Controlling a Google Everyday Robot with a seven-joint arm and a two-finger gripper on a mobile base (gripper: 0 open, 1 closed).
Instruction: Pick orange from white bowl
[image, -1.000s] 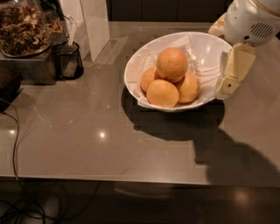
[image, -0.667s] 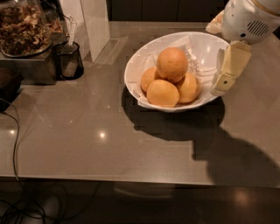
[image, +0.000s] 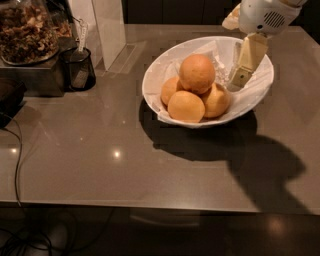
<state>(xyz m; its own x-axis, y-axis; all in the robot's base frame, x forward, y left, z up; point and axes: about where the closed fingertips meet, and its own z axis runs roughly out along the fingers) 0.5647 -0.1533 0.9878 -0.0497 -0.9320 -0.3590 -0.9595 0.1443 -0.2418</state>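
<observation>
Hanging above the white bowl (image: 152, 87) at its 3 o'clock side, the end effector (image: 236, 82) slants down from the white wrist at 1 o'clock toward 7 o'clock, its tip well above the crumpled paper lining. It is wide open, though exactly how far I cannot tell; nothing appears to be in its hold. The orange (image: 197, 73) sits on top of the heap in the middle of the bowl, resting on three paler fruits (image: 186, 106). From the end effector's tip it lies at about 9 o'clock, near but apart. Being round, it offers no long axis to line up with. The coming move likely turns on shifting toward 9 o'clock, over the fruit's crown. The bowl stands on the desk (image: 100, 165).
</observation>
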